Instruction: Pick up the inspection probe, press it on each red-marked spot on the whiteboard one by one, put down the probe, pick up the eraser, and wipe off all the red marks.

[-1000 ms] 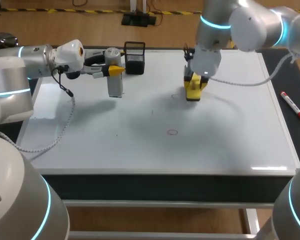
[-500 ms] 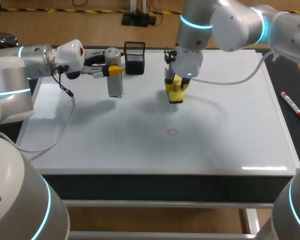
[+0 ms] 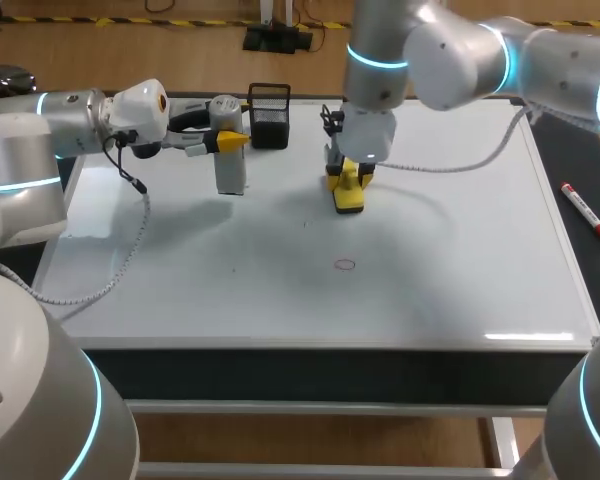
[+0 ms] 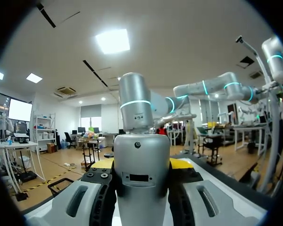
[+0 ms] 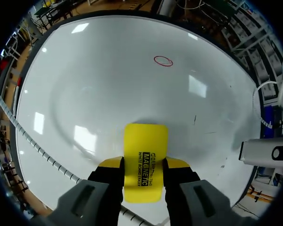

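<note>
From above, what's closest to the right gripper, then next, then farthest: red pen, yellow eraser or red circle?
1. yellow eraser: held in the right gripper.
2. red circle: on the whiteboard, nearer the front.
3. red pen: past the board's right edge.

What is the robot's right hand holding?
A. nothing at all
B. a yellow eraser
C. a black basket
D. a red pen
B: the right hand pinches the yellow eraser from both sides on the whiteboard. The red pen lies apart beside the board, and the left hand holds the silver probe.
</note>
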`<state>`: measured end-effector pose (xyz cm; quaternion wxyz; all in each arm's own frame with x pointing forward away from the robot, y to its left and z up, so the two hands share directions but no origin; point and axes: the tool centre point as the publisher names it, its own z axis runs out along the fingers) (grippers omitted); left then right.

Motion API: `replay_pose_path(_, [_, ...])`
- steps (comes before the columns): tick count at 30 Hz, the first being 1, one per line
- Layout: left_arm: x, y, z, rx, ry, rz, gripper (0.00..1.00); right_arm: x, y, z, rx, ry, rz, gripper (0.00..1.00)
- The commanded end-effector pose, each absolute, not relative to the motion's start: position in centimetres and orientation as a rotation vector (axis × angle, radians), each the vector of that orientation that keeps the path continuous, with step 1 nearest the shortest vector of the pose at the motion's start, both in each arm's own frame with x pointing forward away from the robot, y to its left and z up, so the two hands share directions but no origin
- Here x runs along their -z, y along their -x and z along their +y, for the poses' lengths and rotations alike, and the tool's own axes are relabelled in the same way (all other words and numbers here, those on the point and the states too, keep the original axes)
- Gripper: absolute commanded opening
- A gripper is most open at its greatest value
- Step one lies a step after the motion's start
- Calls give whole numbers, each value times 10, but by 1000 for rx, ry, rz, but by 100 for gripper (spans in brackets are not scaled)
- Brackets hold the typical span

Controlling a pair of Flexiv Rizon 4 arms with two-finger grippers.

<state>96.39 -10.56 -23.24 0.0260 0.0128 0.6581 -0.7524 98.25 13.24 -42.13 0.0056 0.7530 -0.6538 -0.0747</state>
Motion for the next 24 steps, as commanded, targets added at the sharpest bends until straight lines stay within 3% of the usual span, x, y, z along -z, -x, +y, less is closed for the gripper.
replay_pose_path(1, [231,-963,-105,2323,-38,2034,0,422,-983,122,231,-2343,-2056,0])
replay_pose_path(24, [231,-963,-105,2323,-38,2034,0,420,-986,50,180,-2170,-2205,0])
